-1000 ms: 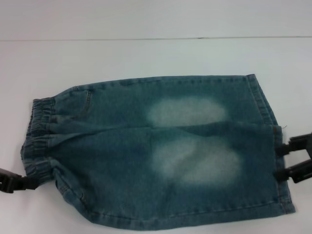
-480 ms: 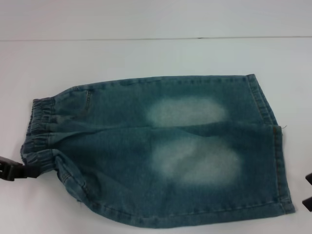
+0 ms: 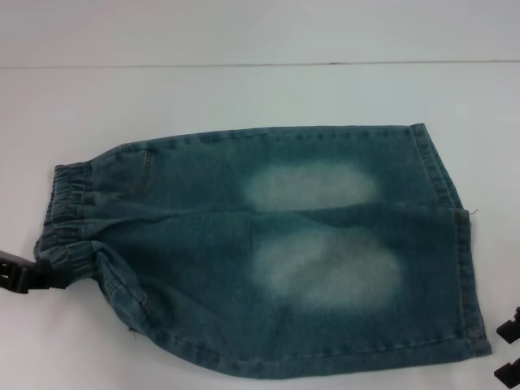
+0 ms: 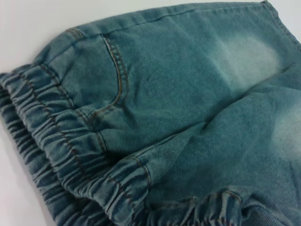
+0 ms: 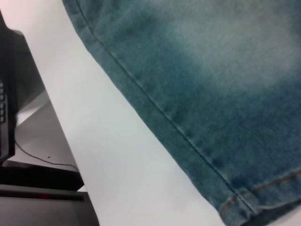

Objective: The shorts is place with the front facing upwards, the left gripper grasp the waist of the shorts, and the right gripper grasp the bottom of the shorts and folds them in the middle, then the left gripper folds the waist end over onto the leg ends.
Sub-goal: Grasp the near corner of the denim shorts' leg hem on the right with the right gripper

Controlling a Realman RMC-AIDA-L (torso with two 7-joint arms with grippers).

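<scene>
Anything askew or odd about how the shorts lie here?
The denim shorts lie unfolded on the white table, mostly flat. Only the elastic waist bunches unevenly beside the left gripper; no damage visible.

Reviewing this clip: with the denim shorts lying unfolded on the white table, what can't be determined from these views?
- Left end effector: head view cuts it off at the edge beside the shorts' waist; how much fabric it grips is unclear. Its own wrist view shows only denim.
- Right end effector: only tips show at the corner, clear of the hem; the fingers are open, the rest out of view.
- Layers beneath the denim shorts: hidden by the top layer.
</scene>
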